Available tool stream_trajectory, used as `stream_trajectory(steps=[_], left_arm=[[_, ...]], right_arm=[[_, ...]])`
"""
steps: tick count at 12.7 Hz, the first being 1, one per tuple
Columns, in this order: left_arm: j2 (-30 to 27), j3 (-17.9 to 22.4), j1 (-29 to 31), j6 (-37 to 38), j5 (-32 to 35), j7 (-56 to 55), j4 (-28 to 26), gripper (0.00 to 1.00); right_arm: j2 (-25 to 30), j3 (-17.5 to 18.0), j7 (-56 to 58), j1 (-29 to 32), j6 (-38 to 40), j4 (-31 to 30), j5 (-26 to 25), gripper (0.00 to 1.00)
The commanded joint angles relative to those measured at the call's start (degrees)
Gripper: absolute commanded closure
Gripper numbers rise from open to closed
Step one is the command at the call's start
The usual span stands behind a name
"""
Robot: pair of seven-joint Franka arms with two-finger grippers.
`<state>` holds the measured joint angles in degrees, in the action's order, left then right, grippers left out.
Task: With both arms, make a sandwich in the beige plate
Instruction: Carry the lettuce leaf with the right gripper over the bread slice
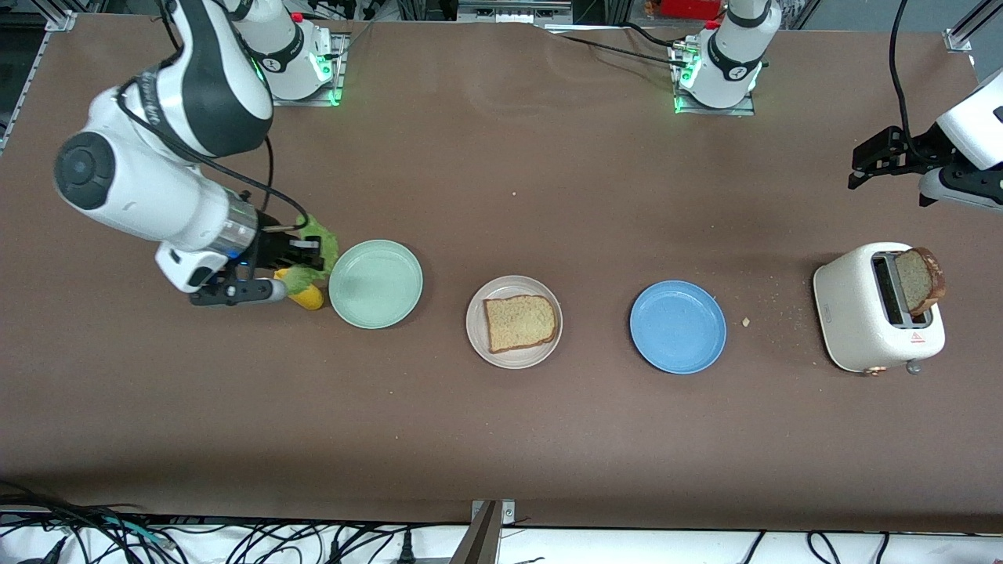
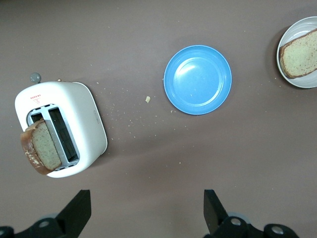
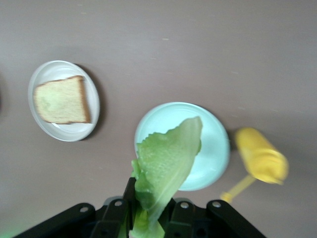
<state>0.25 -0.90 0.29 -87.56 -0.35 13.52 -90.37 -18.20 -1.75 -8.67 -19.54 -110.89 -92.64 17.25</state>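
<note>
The beige plate point(image 1: 511, 287) sits mid-table with one slice of tan bread point(image 1: 520, 322) on it. My right gripper point(image 1: 307, 254) is shut on a green lettuce leaf point(image 1: 323, 240) and hangs beside the mint-green plate point(image 1: 376, 283). In the right wrist view the lettuce leaf point(image 3: 166, 158) droops from my gripper point(image 3: 148, 208) in front of the mint plate point(image 3: 213, 148), with the beige plate point(image 3: 54, 72) and its bread point(image 3: 62, 100) farther off. A second bread slice point(image 1: 918, 280) stands in the toaster point(image 1: 858, 313). My left gripper point(image 1: 870, 160) waits open in the air by the toaster.
A yellow squeeze bottle point(image 1: 305, 296) lies under my right gripper, next to the mint plate. An empty blue plate point(image 1: 678, 327) lies between the beige plate and the toaster. Crumbs point(image 1: 746, 321) are scattered between the blue plate and the toaster.
</note>
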Motion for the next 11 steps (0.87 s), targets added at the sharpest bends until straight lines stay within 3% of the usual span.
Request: stream_trajectory(steps=[1,7,11], left_arm=[[0.6,-0.2,0.2,0.4,1.3,0.4,1.4,0.00],[0.8,-0.6,-0.7,0.3,1.3,-0.4,1.4,0.00],[2.0,-0.6,-0.9,-1.4,1.3,-0.4,1.5,0.00]], right_arm=[[-4.2,-0.5,-0.6,-5.1,-6.7,1.0,1.9,0.93],[-13.0,-0.5,0.1,-14.1,-25.3,1.1,5.9,0.91],[-21.7,-0.5,-0.3,-18.2,-34.3,6.8,10.3,0.87]])
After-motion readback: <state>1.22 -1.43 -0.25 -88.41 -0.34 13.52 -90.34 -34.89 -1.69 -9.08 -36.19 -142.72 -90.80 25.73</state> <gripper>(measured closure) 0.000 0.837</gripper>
